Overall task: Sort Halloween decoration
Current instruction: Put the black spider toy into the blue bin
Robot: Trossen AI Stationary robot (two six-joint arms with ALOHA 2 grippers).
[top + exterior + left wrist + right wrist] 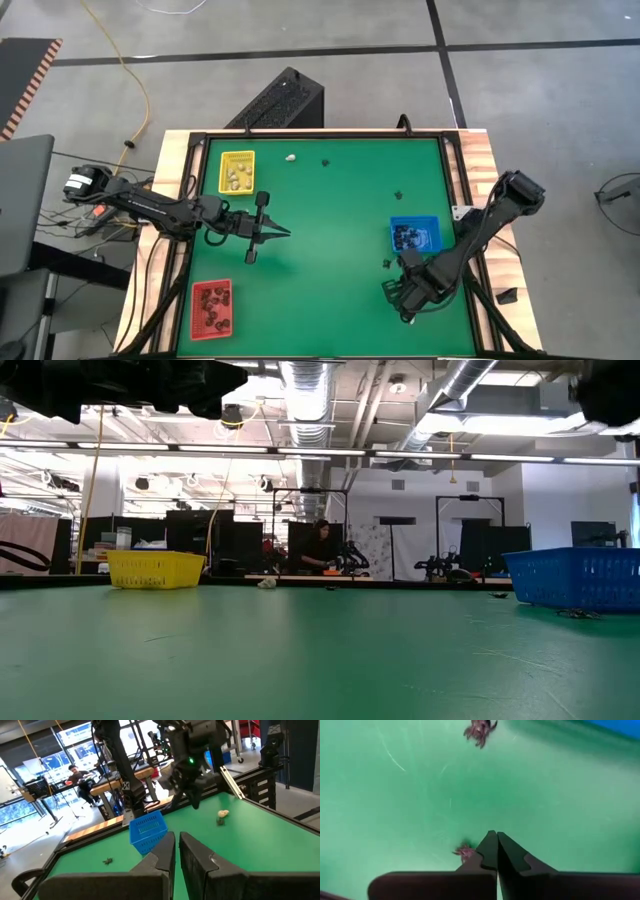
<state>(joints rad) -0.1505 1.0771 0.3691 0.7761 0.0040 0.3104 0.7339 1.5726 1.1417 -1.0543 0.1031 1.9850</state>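
You are looking at a sort that seems well under way, judging by how things are lying on the green tabletop (330, 250). Starting at the left: the small red rectangular plastic tray (211, 308) is holding several dark trinkets, and the small yellow rectangular plastic tray (237, 171) is holding pale ones. Your left claw (284, 233) is hovering clenched and empty between those two trays.

Moving right, a whitish-cream trinket (291, 158) is sitting just beside the yellow tray, with a tiny black one (326, 162) near it and another black one (399, 195) further along; all three are waiting to be sorted. The small blue rectangular plastic tray (414, 235) is carrying a cluster of dark pieces.

Your right claw (496, 851) is hovering over the tabletop below the blue tray, fingers pinched together, with a tiny dark spider-like trinket (464, 852) just beside the tips (not clearly between them, so the pinch may be missing it). A second spidery trinket (479, 729) is lying nearby.
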